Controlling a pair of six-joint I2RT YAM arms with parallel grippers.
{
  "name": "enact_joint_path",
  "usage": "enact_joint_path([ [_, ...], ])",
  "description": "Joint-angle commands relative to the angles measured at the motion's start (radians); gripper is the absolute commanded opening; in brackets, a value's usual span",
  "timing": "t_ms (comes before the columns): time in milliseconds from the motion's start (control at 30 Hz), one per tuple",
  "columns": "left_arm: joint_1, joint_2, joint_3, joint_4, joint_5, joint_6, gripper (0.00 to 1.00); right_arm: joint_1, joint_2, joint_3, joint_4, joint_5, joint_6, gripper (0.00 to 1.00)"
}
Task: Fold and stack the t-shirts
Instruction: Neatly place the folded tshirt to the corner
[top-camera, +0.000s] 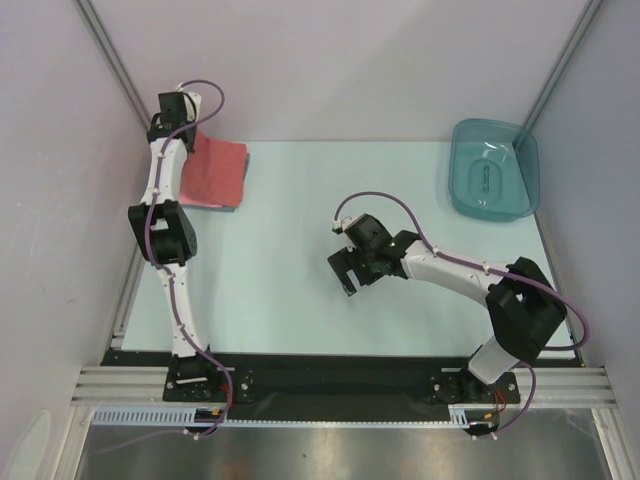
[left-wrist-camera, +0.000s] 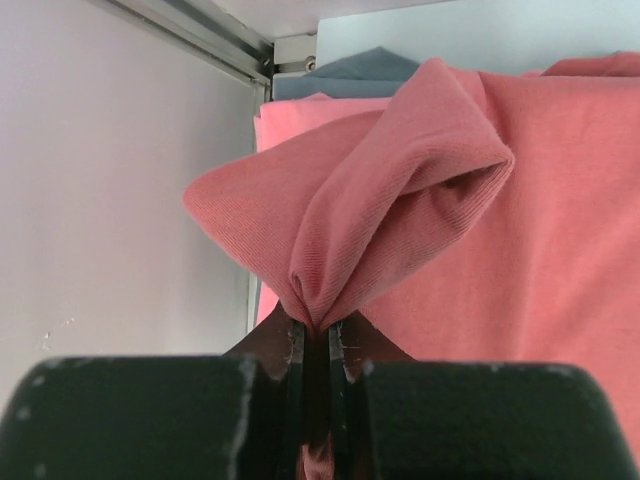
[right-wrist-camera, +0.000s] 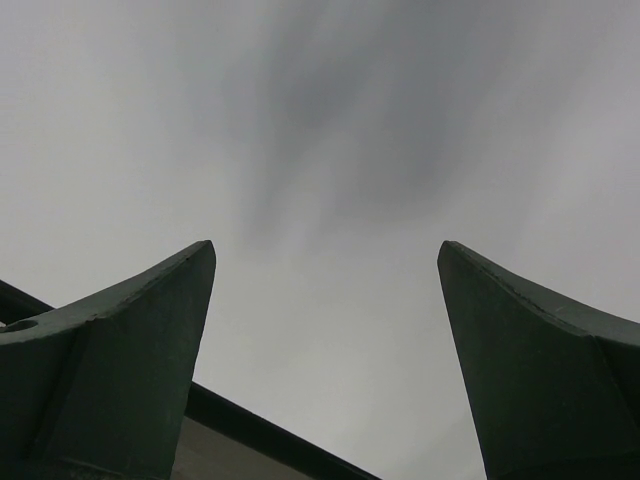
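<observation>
Closest to us, the left gripper (left-wrist-camera: 318, 345) has its two dark fingers pressed together on a pinch of dull red t-shirt (left-wrist-camera: 520, 250). The cloth rises out of the grip as a soft, hollow fold with a rounded lip. Its fine ribbed knit is plain to see, and the rest of the shirt spreads flat to the right.

Behind that fold we see a paler pink layer (left-wrist-camera: 290, 120) and, beyond it, the smooth edge of a grey-blue t-shirt (left-wrist-camera: 360, 70). All of them lie close to the metal rail in the corner.

From above, the shirts form one roughly square red pile (top-camera: 215, 170) at the far left corner of the pale mint table (top-camera: 330, 200), with a darker edge showing under its near side.

The left arm stretches from its base along the left wall, with its wrist bent over the far edge of the pile.

The right arm bends at the elbow on the right and reaches in over the middle of the table. The right gripper (top-camera: 343, 277) has its tapered dark green fingers spread wide with nothing between them.

A translucent teal plastic tub (top-camera: 458, 150) with rounded corners sits at the far right, well apart from the shirts.
</observation>
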Motion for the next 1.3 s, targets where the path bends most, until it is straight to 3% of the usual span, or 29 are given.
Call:
enact_joint_path([
  [0,0.013,0.007,0.006,0.082,-0.019,0.035,0.00,0.004,0.019,0.050,-0.009,-0.006,0.007,0.98],
  [500,0.039,0.073,-0.082,0.219,-0.056,0.108,0.00,0.004,0.078,0.095,-0.031,-0.001,0.029,0.98],
  [1167,0.079,0.146,-0.109,0.320,-0.085,0.098,0.00,0.015,0.145,0.184,-0.095,0.006,0.038,0.98],
  [1233,0.085,0.148,-0.119,0.340,-0.108,0.090,0.02,0.018,0.150,0.187,-0.100,0.005,0.041,0.98],
  [1267,0.086,0.157,-0.108,0.343,-0.122,0.085,0.13,0.019,0.153,0.190,-0.103,0.006,0.041,0.98],
])
